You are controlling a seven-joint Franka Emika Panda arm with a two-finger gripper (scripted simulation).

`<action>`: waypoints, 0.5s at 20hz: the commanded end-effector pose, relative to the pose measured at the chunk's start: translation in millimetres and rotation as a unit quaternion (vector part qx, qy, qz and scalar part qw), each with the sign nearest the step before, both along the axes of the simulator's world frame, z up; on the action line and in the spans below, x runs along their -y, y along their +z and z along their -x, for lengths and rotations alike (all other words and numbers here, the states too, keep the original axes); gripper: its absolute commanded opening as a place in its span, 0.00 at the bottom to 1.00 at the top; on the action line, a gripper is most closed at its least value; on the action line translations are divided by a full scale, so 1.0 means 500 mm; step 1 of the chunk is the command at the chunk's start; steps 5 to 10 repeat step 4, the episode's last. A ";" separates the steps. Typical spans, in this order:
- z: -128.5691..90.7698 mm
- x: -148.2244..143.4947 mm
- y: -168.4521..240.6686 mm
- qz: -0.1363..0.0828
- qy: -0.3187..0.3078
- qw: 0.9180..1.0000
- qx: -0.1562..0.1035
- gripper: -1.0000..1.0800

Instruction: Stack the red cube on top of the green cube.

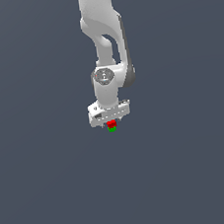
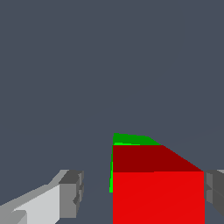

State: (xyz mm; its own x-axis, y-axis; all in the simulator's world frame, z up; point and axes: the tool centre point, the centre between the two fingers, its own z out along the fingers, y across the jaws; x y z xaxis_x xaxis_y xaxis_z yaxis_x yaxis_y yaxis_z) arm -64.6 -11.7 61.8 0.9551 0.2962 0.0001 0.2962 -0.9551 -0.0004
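The red cube (image 1: 112, 123) sits on the green cube (image 1: 112, 129), apparently slightly offset, between the gripper (image 1: 111, 122) fingers (image 2: 70, 194).

Distant exterior view and close wrist view share red cube (image 1: 112, 123) (image 2: 158, 192).

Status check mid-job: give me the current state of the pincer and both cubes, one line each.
pincer: open; in the wrist view one finger stands clear of the red cube, the other sits right beside it.
red cube: between the fingers, directly over the green cube, slightly offset so green edges show; looks released.
green cube: beneath the red cube, mostly hidden.
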 end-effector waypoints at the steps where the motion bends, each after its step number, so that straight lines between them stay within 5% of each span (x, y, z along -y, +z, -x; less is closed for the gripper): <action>1: 0.000 0.000 0.000 0.000 0.000 1.000 0.000 0.96; 10: 0.000 0.000 0.000 0.000 0.000 1.000 0.000 0.96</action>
